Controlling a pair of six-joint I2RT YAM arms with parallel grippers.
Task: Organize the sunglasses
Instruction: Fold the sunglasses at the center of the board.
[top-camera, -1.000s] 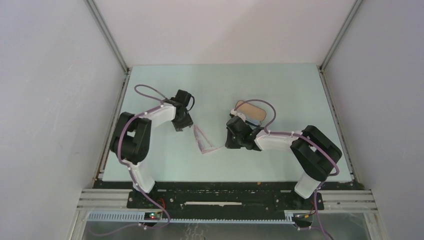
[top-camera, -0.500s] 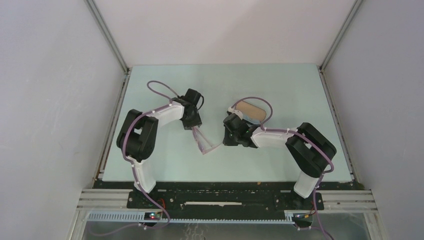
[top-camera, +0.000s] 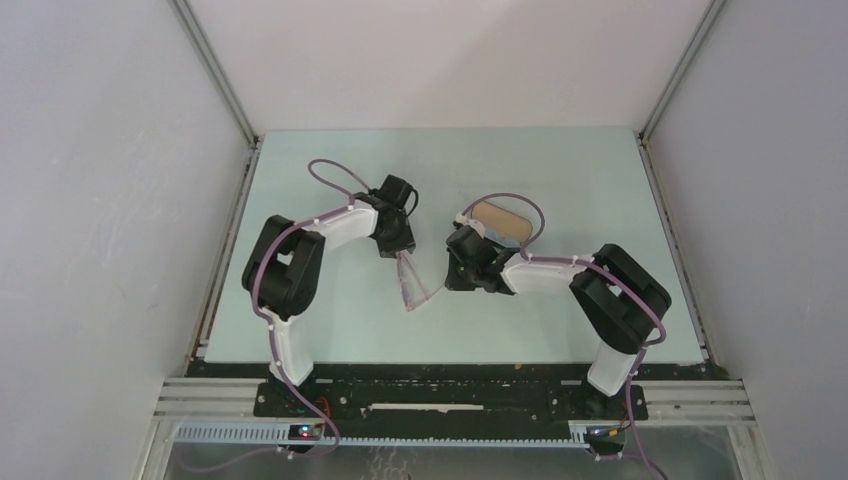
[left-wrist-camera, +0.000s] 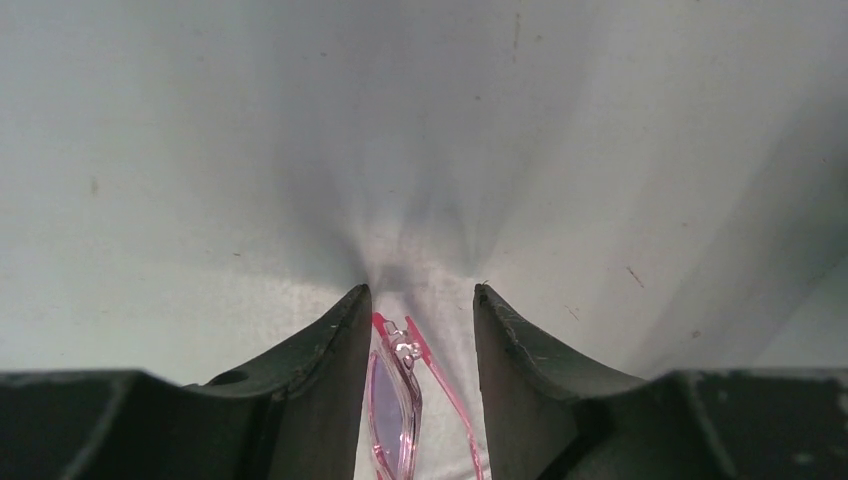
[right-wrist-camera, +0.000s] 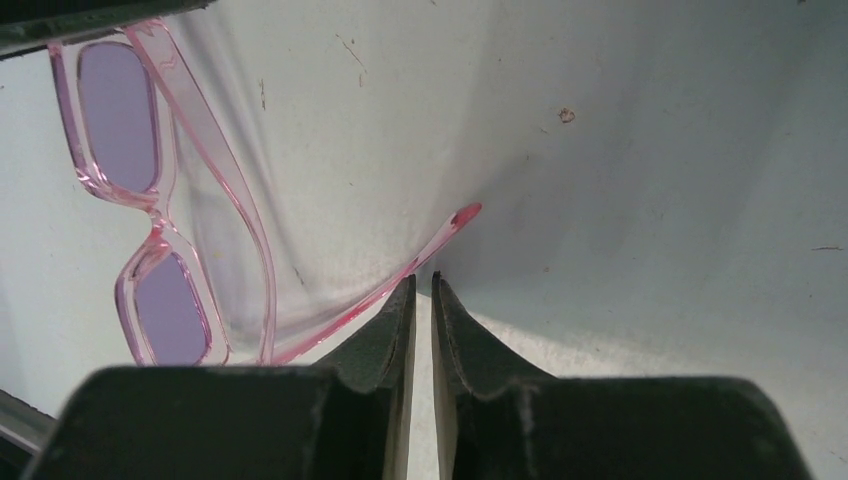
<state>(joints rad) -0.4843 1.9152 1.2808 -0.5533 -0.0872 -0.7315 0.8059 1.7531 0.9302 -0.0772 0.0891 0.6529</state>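
Note:
The sunglasses (top-camera: 408, 282) lie on the table between my two grippers, pink frame with purplish lenses. In the left wrist view the hinge end of the sunglasses (left-wrist-camera: 395, 400) stands between the open jaws of my left gripper (left-wrist-camera: 420, 292), close to the left finger, with a gap to the right one. My left gripper (top-camera: 402, 250) is at their far end. In the right wrist view the sunglasses (right-wrist-camera: 150, 210) lie at the left, one arm folded and the other stretched out past the tip of my right gripper (right-wrist-camera: 423, 280), which is shut with nothing between its jaws. It also shows in the top view (top-camera: 450, 280).
A tan oblong case lies open just behind the right wrist, partly hidden by it. Grey walls stand on both sides of the pale green table (top-camera: 560, 170).
My left gripper has moved right over the far end of the sunglasses, whose front has swung closer to the outstretched arm. My right gripper has shifted slightly left.

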